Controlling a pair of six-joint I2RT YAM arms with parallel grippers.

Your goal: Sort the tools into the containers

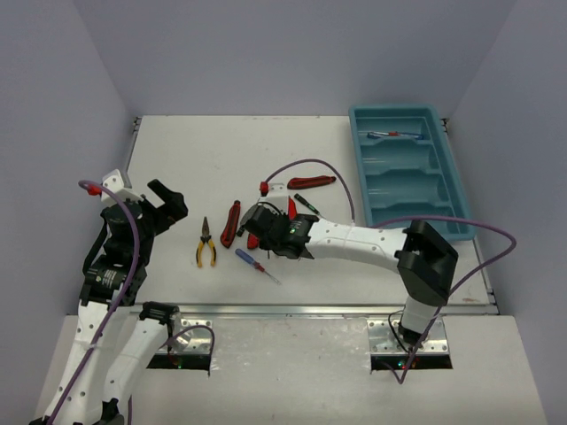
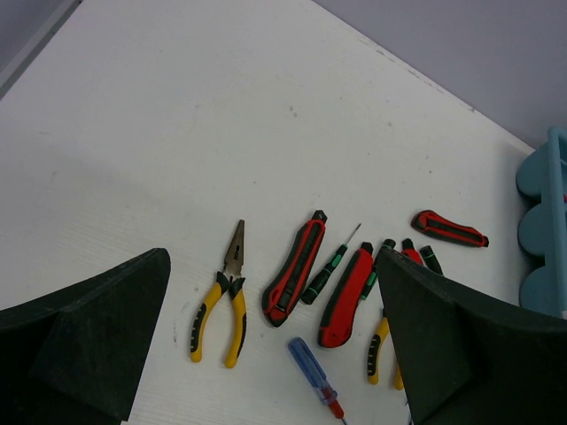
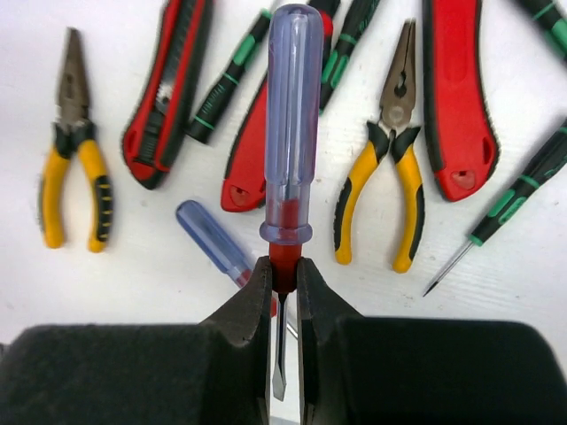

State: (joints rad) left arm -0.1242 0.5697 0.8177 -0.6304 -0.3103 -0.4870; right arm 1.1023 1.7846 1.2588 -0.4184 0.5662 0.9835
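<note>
Top external shows a white tabletop [image 1: 204, 150] within pale lilac walls [image 1: 266, 53]. Right gripper [image 3: 283, 276] clamps a clear-blue-handled screwdriver [image 3: 292, 115] above scattered tools [image 2: 297, 266], partly hiding them; left gripper [image 1: 166, 206] gapes; teal plastic tray [image 1: 394, 110] far right.

From above, the right arm [image 1: 354, 239] covers the middle of the tool pile [image 1: 232, 223], and the blue-handled screwdriver [image 3: 292, 124] in its jaws cannot be picked out there. In the right wrist view a loose blue screwdriver [image 3: 211, 237] loses its shaft behind those jaws, and red knives [image 3: 456, 97] run off the top edge. The left wrist view cuts the tray [image 2: 542, 230] at its right edge; a black finger [image 2: 461, 345] hides half of one yellow pliers [image 2: 381, 350].
</note>
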